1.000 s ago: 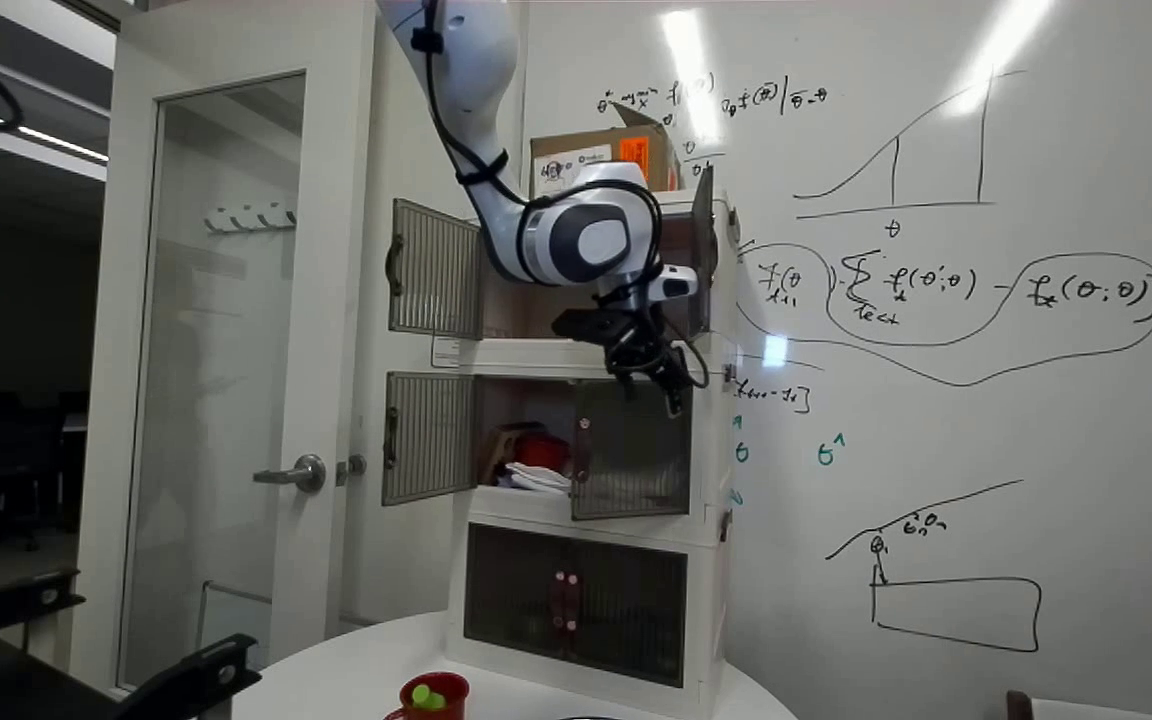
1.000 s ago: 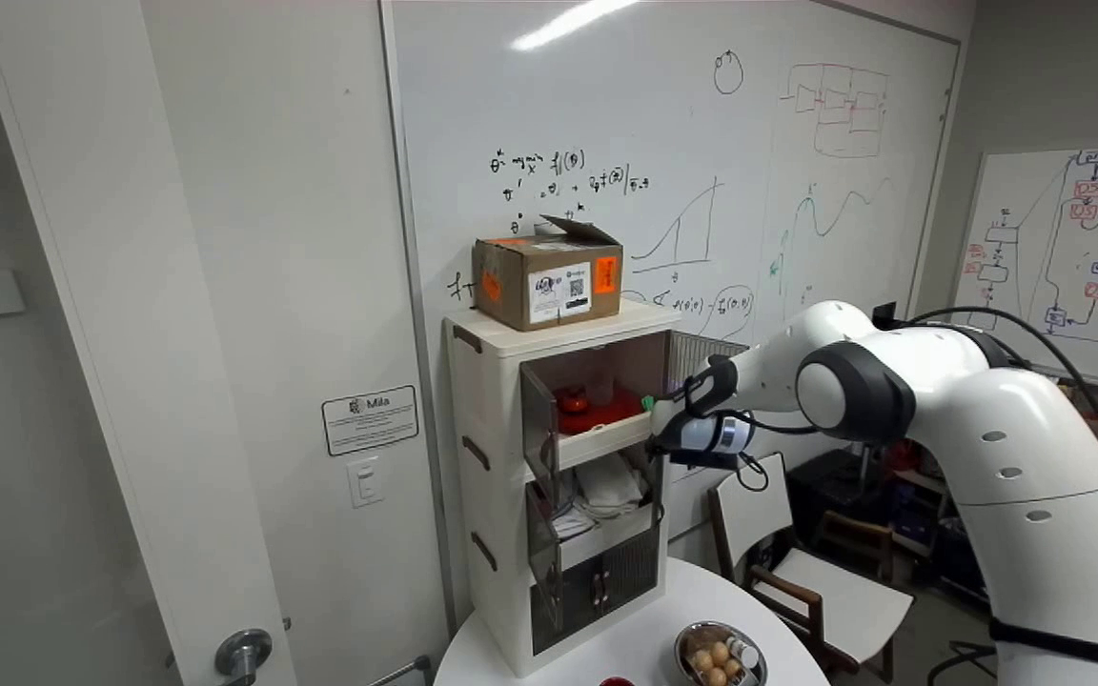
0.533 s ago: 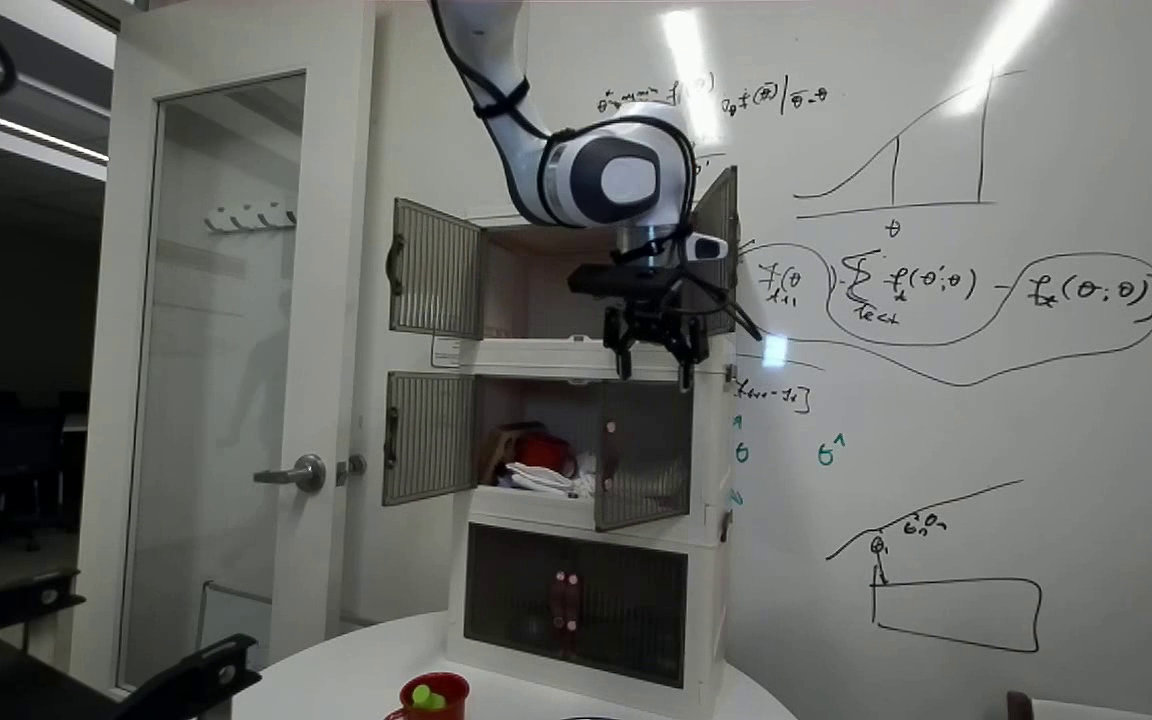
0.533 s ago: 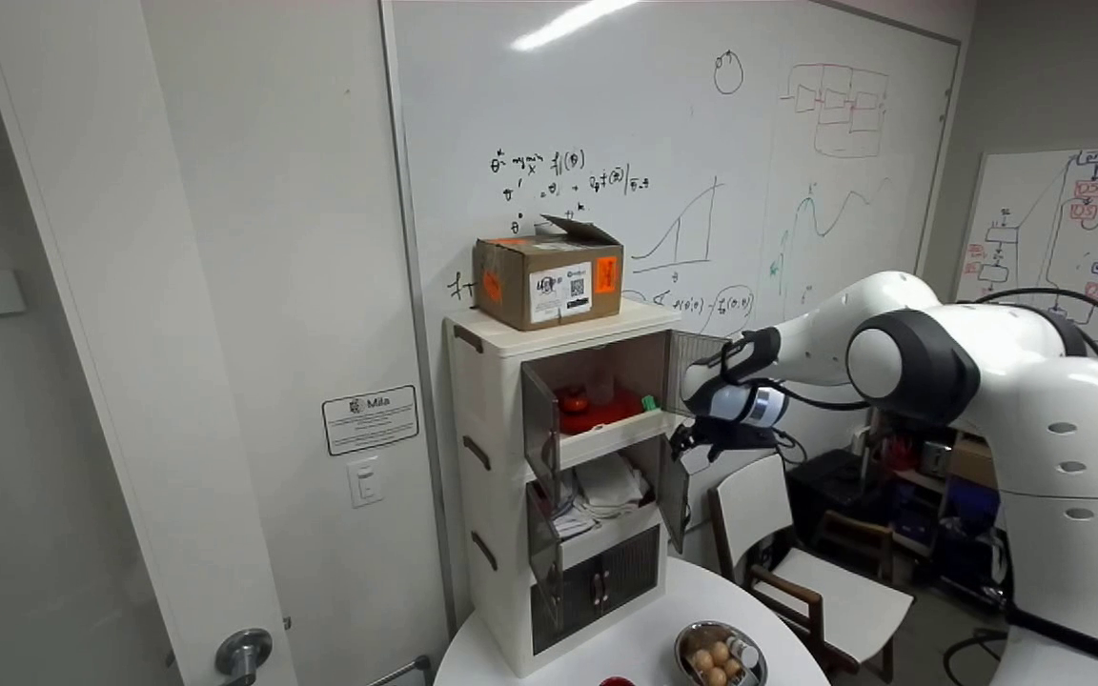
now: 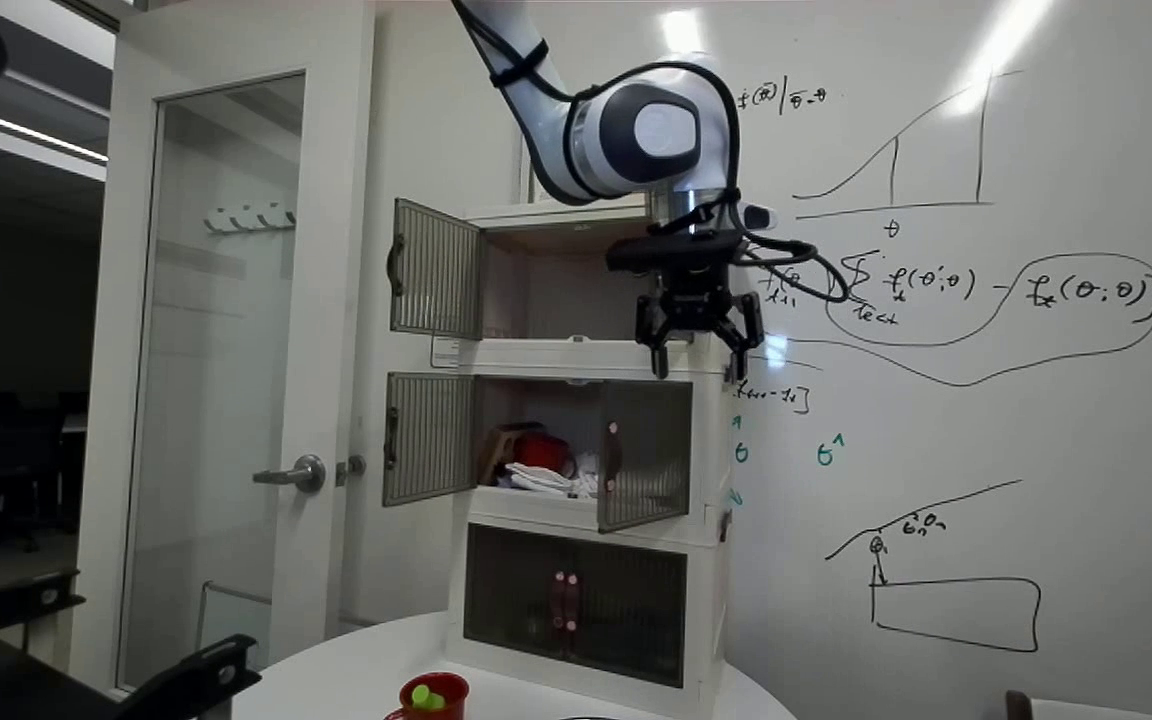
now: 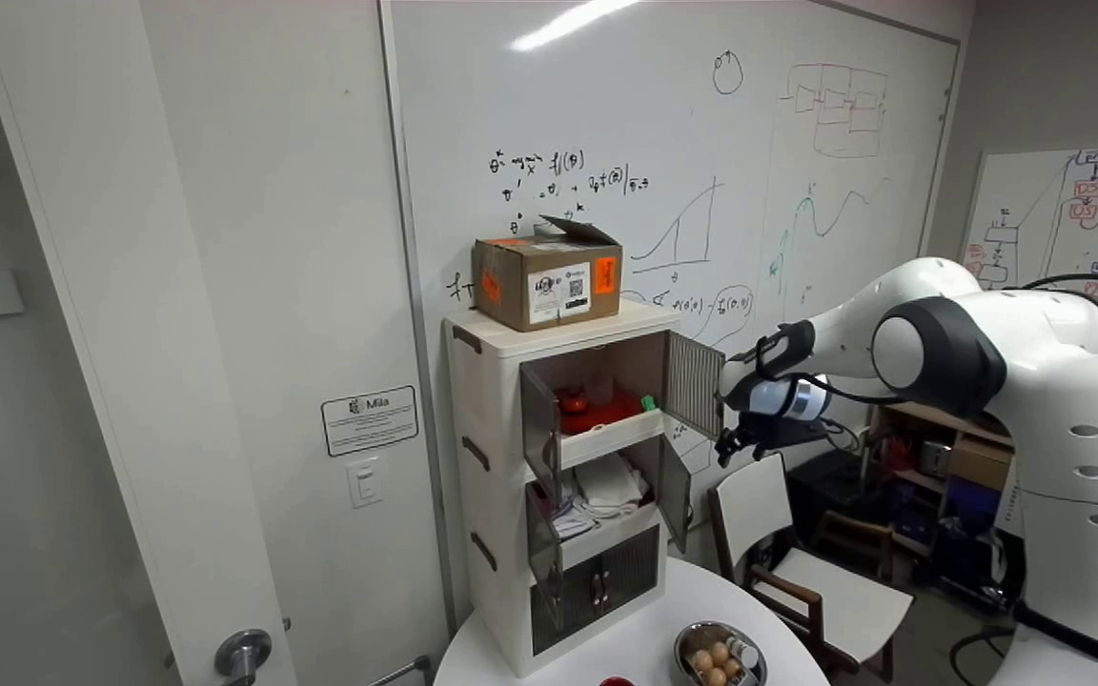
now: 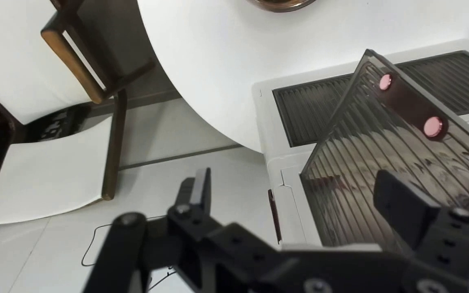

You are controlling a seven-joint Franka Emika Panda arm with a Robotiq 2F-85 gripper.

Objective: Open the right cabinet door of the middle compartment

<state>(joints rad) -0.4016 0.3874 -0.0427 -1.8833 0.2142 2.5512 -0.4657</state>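
The right cabinet door (image 5: 648,460) of the middle compartment (image 5: 536,505) stands swung out at an angle, its dark ribbed panel and handle facing forward. In the wrist view the same door (image 7: 381,150) slants across the right side, with two pink dots at its handle. White cloths and a red item sit inside the compartment. My gripper (image 5: 700,370) hangs above the door's upper edge and out in front of it, pointing down, fingers wide apart. In an exterior view the gripper (image 6: 725,448) is clear of the door. Nothing lies between the fingers (image 7: 202,187).
The middle compartment's left door (image 5: 431,438) and the top tier's left door (image 5: 436,270) are swung out. The top tier's right door (image 6: 695,381) also juts out, close to the arm. A cardboard box (image 6: 549,281), red mug (image 5: 436,695), metal bowl (image 6: 682,648) and chair (image 6: 835,595) are around.
My gripper has turned, risen and drawn back from the cabinet, away from the right door. That door has swung farther outward, mostly in the earlier half second. The jaws now show spread apart.
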